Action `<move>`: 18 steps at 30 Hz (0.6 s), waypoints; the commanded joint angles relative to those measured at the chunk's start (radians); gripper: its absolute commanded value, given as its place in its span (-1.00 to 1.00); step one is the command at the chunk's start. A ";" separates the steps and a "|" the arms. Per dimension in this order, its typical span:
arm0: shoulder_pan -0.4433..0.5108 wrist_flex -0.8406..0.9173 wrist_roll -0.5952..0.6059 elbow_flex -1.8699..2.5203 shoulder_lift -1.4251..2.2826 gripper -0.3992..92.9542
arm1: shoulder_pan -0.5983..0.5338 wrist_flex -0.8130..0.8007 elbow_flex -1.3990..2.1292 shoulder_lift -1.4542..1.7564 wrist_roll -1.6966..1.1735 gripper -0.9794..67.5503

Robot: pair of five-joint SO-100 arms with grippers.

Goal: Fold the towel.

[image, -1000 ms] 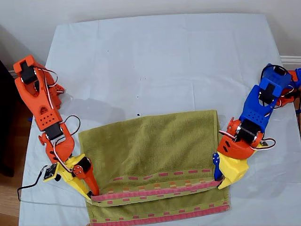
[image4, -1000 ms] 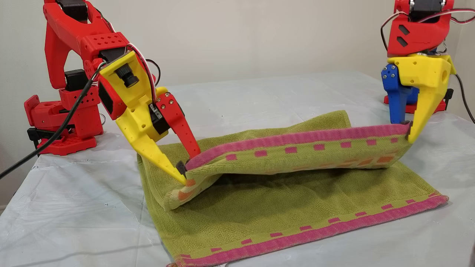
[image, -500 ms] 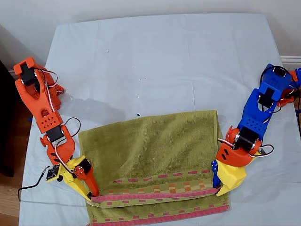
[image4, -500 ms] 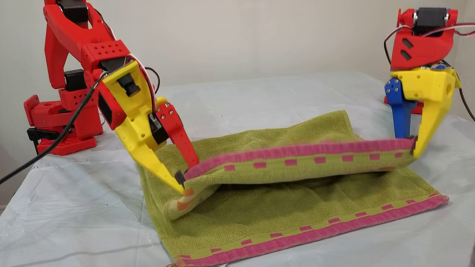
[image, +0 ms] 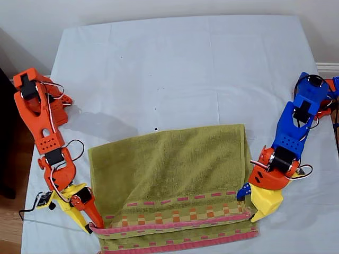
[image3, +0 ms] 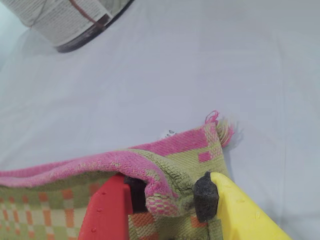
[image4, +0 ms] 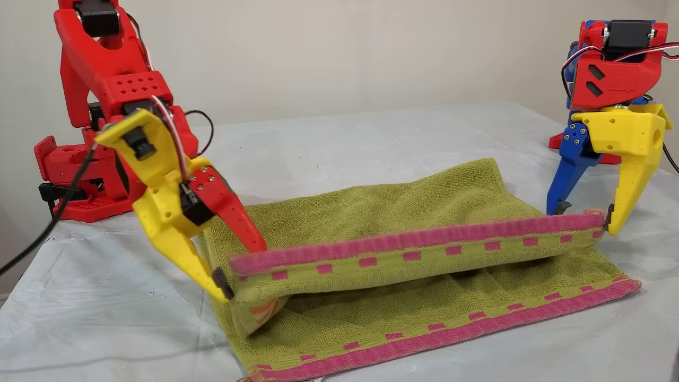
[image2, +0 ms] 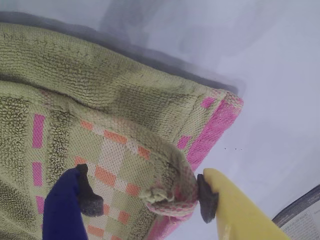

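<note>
Grippers, pair: my first gripper has jaws spread, the corner touching only its yellow pad; my second gripper pinches the opposite corner. Towel: lower middle of exterior view, half-folded. Risk: one-sided release likely skews the hems.

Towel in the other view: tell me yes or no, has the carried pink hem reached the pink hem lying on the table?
No: the carried hem sits behind the lower hem, with green towel between them.
</note>
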 commanded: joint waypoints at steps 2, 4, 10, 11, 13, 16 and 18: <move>-0.015 -0.037 0.021 -0.083 0.035 -0.54 | 0.011 0.032 -0.097 0.097 -0.002 0.19; -0.026 -0.031 0.040 -0.100 0.035 -0.58 | 0.015 0.051 -0.098 0.109 -0.008 0.19; -0.052 -0.012 0.110 -0.178 0.008 -0.71 | 0.014 0.184 -0.098 0.198 -0.005 0.19; -0.052 -0.012 0.110 -0.193 0.000 -0.73 | 0.011 0.178 -0.098 0.206 -0.005 0.18; -0.051 -0.015 0.114 -0.227 -0.012 -0.78 | 0.000 0.178 -0.098 0.216 0.008 0.18; -0.043 -0.002 0.106 -0.242 -0.006 -0.82 | -0.009 0.164 -0.098 0.227 0.020 0.18; -0.035 -0.002 0.100 -0.245 0.006 -0.87 | -0.012 0.155 -0.098 0.233 0.020 0.18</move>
